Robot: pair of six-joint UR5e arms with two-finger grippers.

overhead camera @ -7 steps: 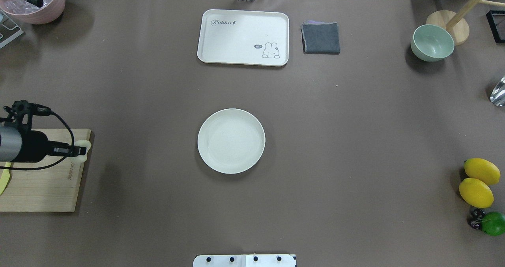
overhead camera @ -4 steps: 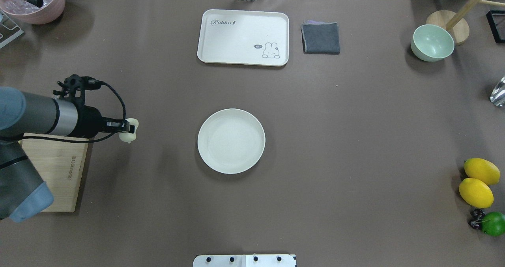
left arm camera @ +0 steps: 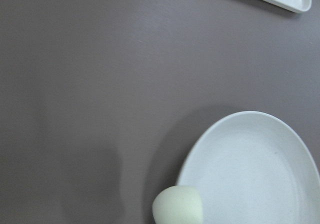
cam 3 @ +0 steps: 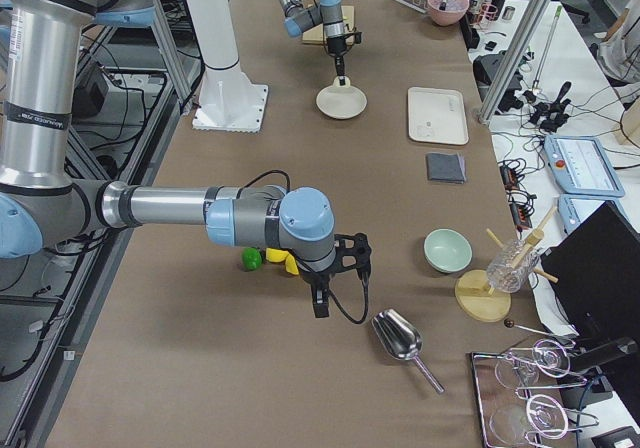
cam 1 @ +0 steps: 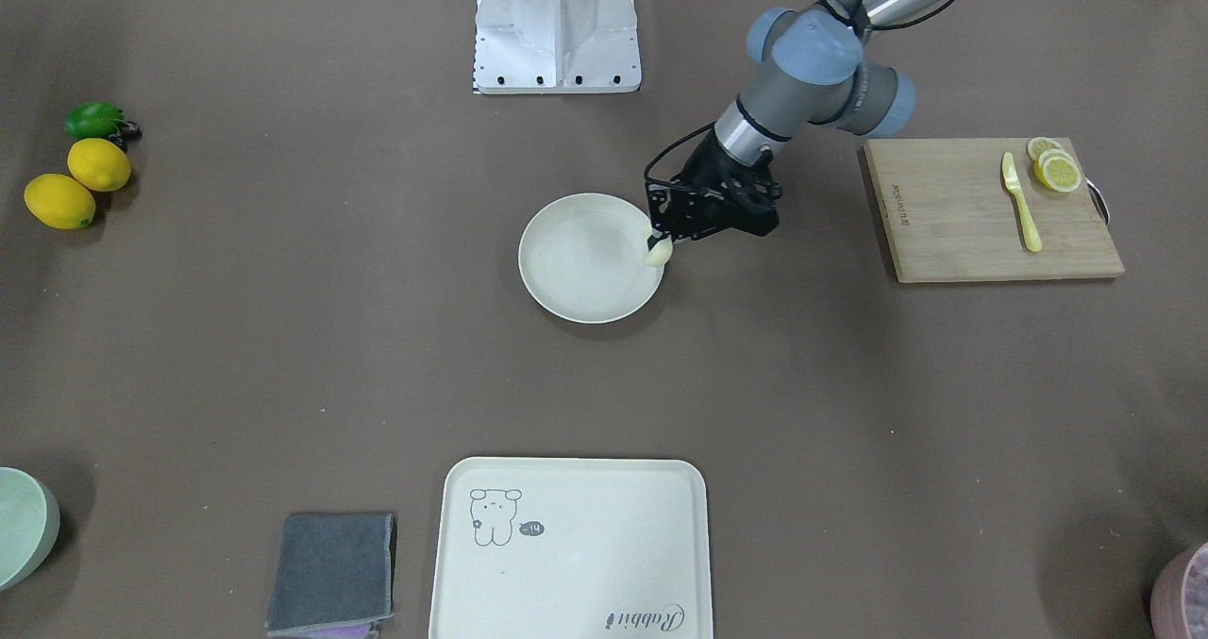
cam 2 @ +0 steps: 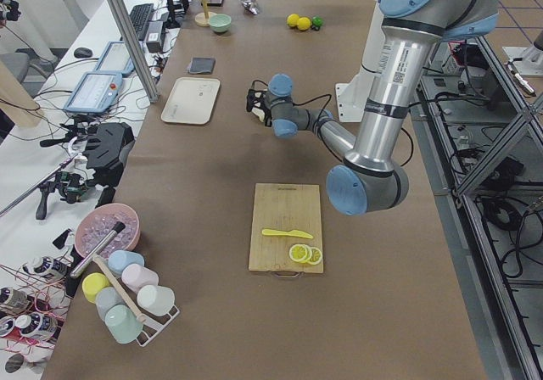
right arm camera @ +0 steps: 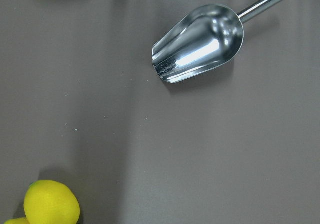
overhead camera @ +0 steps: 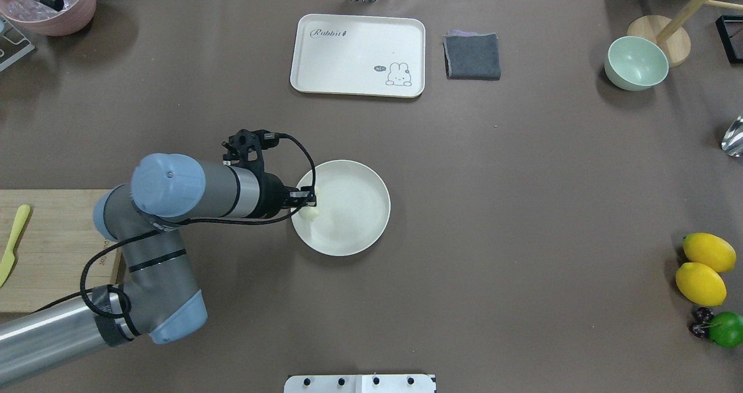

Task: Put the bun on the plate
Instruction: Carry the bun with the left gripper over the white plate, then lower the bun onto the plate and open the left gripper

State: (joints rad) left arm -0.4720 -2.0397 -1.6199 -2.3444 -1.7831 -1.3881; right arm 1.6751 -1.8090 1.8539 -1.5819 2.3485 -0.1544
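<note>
The bun [overhead camera: 310, 211] is a small pale cream lump held in my left gripper [overhead camera: 307, 202], which is shut on it. It hangs over the left rim of the round cream-white plate [overhead camera: 351, 233] in the overhead view. The front-facing view shows the bun [cam 1: 658, 252] at the right edge of the plate [cam 1: 580, 276], under the left gripper [cam 1: 658, 241]. The left wrist view has the bun [left arm camera: 177, 205] at the bottom and the plate [left arm camera: 255, 169] beside it. My right gripper [cam 3: 320, 303] shows only in the exterior right view, so I cannot tell whether it is open or shut.
A cream tray [overhead camera: 358, 55] and a folded grey cloth [overhead camera: 472, 56] lie at the far side. A green bowl [overhead camera: 636, 63] stands far right. Lemons [overhead camera: 701, 268] and a metal scoop [right arm camera: 200, 44] lie near the right arm. A cutting board [cam 1: 981, 214] holds a knife and lemon slices.
My left arm has swung right from the cutting board to the plate's left rim, carrying the bun in its shut gripper. Nothing else on the table has moved.
</note>
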